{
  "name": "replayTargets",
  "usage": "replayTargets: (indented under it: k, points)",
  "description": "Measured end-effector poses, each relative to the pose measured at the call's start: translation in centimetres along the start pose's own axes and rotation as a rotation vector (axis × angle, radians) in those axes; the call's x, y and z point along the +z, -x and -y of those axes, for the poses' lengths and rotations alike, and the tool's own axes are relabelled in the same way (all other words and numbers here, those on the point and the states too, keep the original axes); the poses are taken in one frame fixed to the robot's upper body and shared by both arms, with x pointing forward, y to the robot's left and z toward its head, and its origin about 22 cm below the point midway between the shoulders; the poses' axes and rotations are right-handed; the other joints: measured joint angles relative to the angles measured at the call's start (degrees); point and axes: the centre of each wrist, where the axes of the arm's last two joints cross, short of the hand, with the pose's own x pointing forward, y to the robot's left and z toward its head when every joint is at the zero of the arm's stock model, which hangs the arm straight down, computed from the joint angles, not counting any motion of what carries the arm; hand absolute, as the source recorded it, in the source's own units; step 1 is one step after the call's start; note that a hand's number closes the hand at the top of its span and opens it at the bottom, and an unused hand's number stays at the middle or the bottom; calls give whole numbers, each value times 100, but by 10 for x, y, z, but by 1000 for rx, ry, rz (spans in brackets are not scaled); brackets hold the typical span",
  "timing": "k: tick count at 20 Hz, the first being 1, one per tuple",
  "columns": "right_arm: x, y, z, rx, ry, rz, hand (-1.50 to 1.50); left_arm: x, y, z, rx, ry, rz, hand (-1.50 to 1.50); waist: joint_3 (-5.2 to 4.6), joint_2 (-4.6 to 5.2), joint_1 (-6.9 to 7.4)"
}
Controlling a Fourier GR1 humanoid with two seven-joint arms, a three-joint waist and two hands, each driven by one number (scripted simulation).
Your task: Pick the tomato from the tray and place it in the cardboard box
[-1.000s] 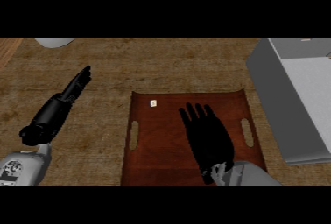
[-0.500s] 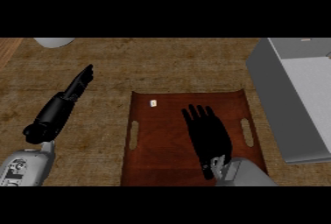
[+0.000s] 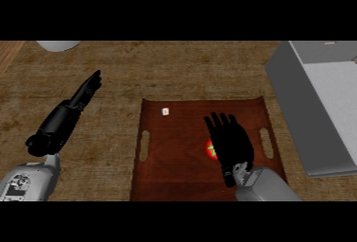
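Fingers of our black right hand (image 3: 229, 144) lie straight and spread flat, palm down, over the middle of the dark reddish-brown wooden tray (image 3: 174, 160), pointing toward the tray's far edge. At the hand's left edge we see a sliver of the small red tomato (image 3: 210, 148) with a touch of green on it; most of it is hidden beneath the palm, and we cannot tell whether the hand touches it. The tomato sits on the tray, a little right of its centre. Our grey right forearm (image 3: 265, 185) comes in from the lower edge, over the tray's near right corner.

Near the tray's far left corner lies a small pale tag-like object (image 3: 165, 111). The tray rests on the brown woven-textured table (image 3: 167, 66).

To the right of the tray, just beside it, stands the grey open cardboard box (image 3: 314, 108).

Our black left hand (image 3: 88, 89) shows at the left, well apart from the tray, fingers straight and together, at rest above the table.

A pale round object (image 3: 58, 45) is cut off at the far left.
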Motion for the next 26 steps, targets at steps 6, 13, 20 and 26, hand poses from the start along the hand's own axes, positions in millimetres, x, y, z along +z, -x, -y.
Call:
replayTargets:
  k: [6,13,20,26]
  points:
    - [-7,4,-15,22,15,81,150,-3,3,3,5,3,3,0,-2,-1,0]
    - [-11,-7,-20,70,148,167,150,-4,-3,-3,5,5,7,0,-14,-19,6]
    - [-38,9,10,7,283,125,150,-1,-3,-4,0,13,17,0,-3,16,64]
    - [-79,73,77,-234,390,-167,150,-7,-9,1,9,33,48,0,9,136,278]
